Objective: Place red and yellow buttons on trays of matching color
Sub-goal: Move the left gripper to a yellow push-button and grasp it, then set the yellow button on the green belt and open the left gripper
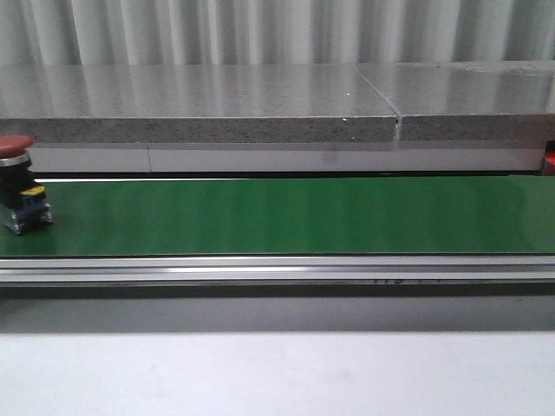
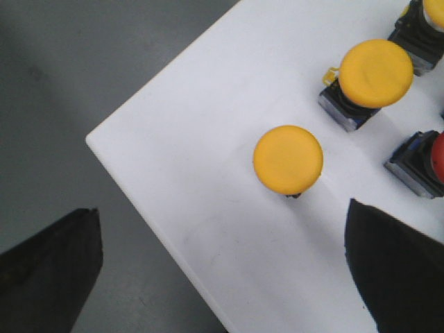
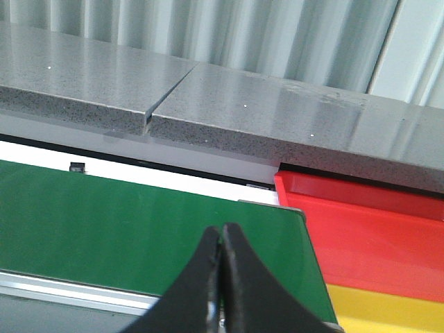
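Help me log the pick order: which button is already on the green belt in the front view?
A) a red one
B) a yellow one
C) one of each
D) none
A: a single red button sits at the left edge of the green belt; no yellow one shows there.

A red button [image 1: 17,182] stands on the green belt [image 1: 286,215]; yellow buttons [image 2: 288,159], seemingly several, on the white surface [image 2: 208,173].

- Corrugated metal wall [image 1: 260,30], pale grey, spanning the rear of the scene.
- Speckled grey stone ledge [image 1: 199,108] below the wall, in two slabs meeting at a seam [image 1: 399,126].
- Green conveyor belt [image 1: 295,217] with an aluminium rail [image 1: 277,269] along its near edge.
- White surface [image 2: 208,173] above dark grey floor [image 2: 62,83].
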Robot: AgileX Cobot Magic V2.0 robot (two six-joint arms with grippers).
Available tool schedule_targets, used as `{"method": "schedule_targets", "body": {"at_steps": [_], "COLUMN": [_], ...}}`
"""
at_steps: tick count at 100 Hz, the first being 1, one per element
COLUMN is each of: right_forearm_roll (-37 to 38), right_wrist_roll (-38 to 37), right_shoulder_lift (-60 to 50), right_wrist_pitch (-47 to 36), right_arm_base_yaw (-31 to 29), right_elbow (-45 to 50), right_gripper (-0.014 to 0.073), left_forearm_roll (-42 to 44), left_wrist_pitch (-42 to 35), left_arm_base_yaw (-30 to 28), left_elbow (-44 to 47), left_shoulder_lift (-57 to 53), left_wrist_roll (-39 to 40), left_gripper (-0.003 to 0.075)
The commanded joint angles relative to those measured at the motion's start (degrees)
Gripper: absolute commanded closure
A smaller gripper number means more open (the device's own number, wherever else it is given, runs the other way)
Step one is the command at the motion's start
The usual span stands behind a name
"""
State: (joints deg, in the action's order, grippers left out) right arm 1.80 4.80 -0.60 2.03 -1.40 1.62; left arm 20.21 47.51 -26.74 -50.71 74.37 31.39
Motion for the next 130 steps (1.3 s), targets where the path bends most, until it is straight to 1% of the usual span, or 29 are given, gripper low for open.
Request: {"method": "schedule_targets", "body": {"at_steps": [1,40,82,96,105,112,119,130], "right_forearm_roll": [0.6,0.6,0.6,0.6,0.6,0.6,0.6,0.6], "right_wrist_roll": [0.0,0.0,0.0,0.0,0.0,0.0,0.0,0.0], "right_shoulder_lift": [-0.6,-0.6,-0.6,-0.6,-0.6,-0.6,-0.6,-0.6], "right_wrist_pitch": [-4.6,-4.6,-4.6,-4.6,-4.6,-4.6,-4.6,-4.6], "right_arm_base_yaw": [-0.2,-0.2,-0.2,-0.2,-0.2,-0.2,-0.2,-0.2], "right_elbow": [-0.3,-0.3,-0.3,-0.3,-0.3,-0.3,-0.3,-0.3], "right_gripper": [0.0661,0.0661,0.0661,0.0661,0.0661,0.0661,0.0661,0.0661], "left_forearm_roll": [1.2,0.6,0.2,-0.2,-0.5,-0.5,-0.5,-0.5], "left_wrist_pitch": [-3.4,-7.5,-12.2,-12.7,-12.8,-12.8,-13.1,-12.9], "left_arm_base_yaw": [-0.2,0.0,0.0,0.0,0.0,0.0,0.0,0.0], "left_elbow": [-1.3,-1.3,-1.9,-2.4,-2.5,-2.5,-2.5,-2.8], "left_shoulder_lift": [0.6,9.6,16.1,18.2,19.1,19.5,19.5,19.5], "left_wrist_roll": [0.6,0.6,0.6,0.6,0.6,0.6,0.6,0.6], "left_gripper": [0.0065,0.0065,0.0065,0.008,0.0111,0.0154,0.0222,0.0374]}}
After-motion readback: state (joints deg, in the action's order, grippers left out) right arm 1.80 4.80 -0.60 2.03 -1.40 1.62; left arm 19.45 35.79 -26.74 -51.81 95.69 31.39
